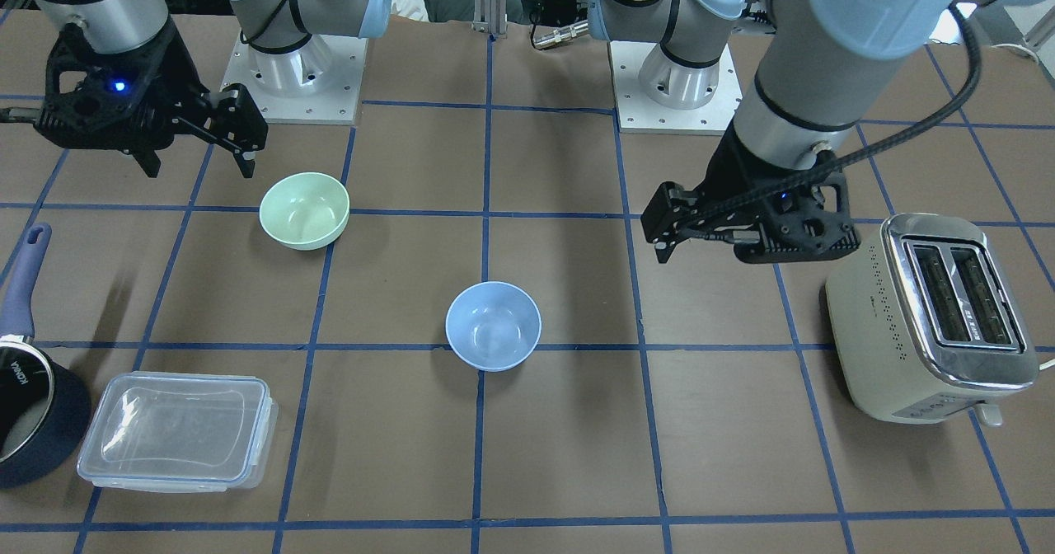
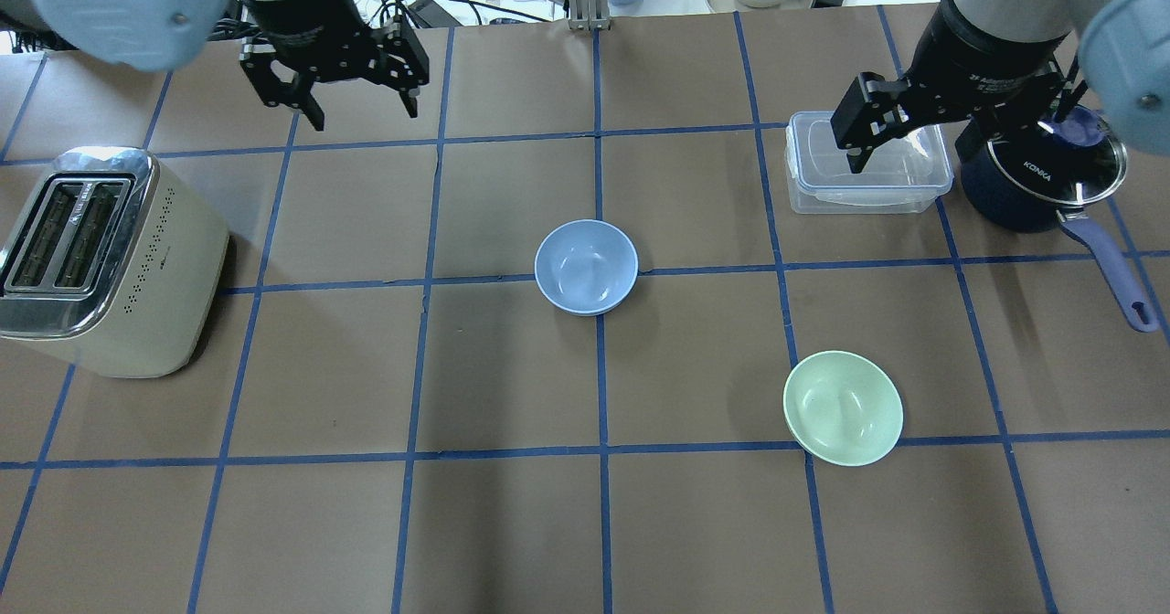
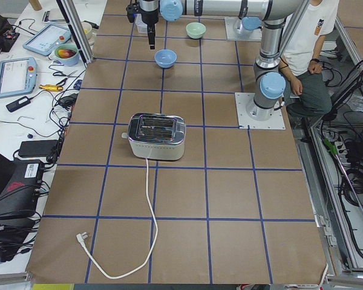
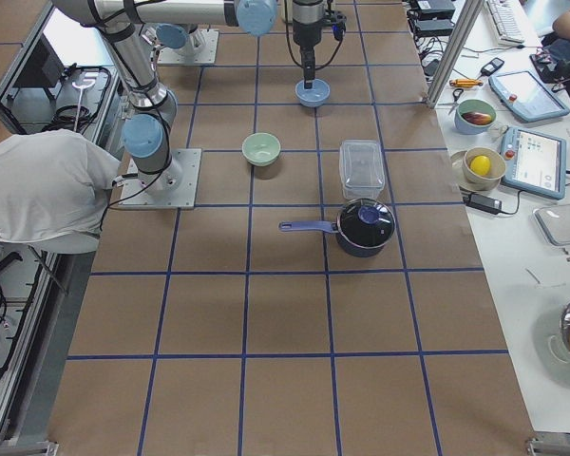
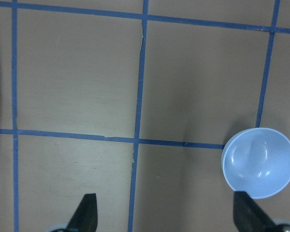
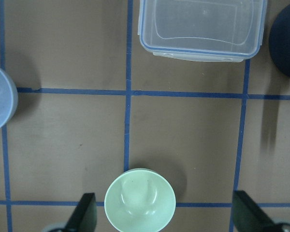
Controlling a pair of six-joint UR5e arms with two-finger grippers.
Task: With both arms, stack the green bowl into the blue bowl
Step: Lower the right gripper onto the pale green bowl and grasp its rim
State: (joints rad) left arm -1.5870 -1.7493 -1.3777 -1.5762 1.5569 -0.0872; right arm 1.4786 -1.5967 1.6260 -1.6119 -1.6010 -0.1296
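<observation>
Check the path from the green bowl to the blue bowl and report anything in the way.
Nothing visible stands in the way. Only bare table lies between the green bowl and the blue bowl. The clear lidded container and the saucepan sit farther out, off that line.

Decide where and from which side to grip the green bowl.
By its rim, from above, with one finger inside the wall and one outside: the green bowl sits upright and empty, and its round sloping sides would likely slip out of a wider pinch.
</observation>
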